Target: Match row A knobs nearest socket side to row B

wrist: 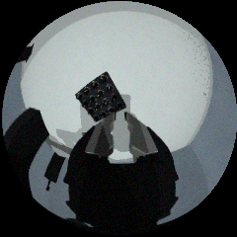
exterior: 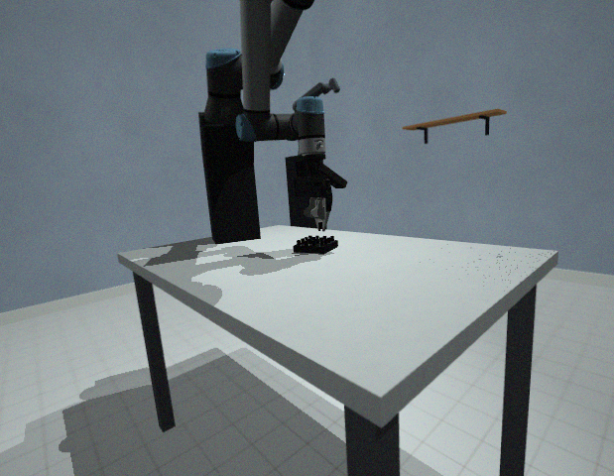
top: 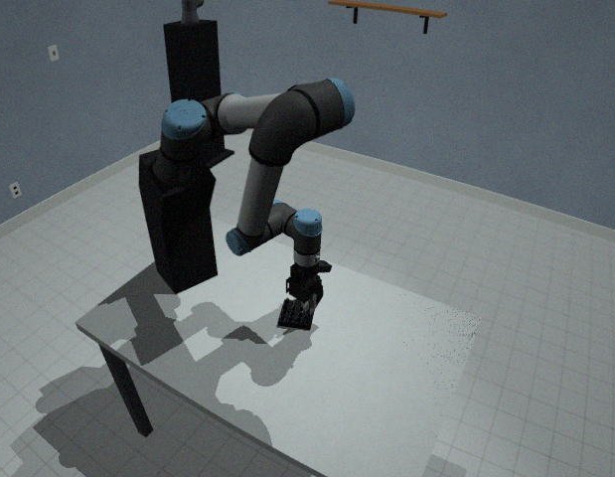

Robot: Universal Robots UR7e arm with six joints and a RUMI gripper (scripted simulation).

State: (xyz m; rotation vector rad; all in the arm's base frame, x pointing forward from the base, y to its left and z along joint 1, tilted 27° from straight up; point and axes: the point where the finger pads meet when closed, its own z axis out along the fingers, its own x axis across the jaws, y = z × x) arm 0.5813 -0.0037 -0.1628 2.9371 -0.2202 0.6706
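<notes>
The black knob box (top: 296,326) (exterior: 307,250) (wrist: 117,95) lies flat on the table, with several short black knobs standing in rows on its top. It sits rotated in the wrist view. My gripper (exterior: 320,228) (wrist: 119,112) points down above the box, its tips clear of the knobs in the exterior view. The fingers stand a narrow gap apart with nothing between them. In the wrist view the tips show beside the box's lower right corner. The knob marks, the row letters and the socket are too dark and small to read.
The white table (top: 369,370) (exterior: 347,307) carries the box, with arm shadows across its left part. A second dark pedestal (top: 192,62) with an arm on it stands behind mine. A wooden shelf (top: 389,7) (exterior: 455,120) hangs on the wall.
</notes>
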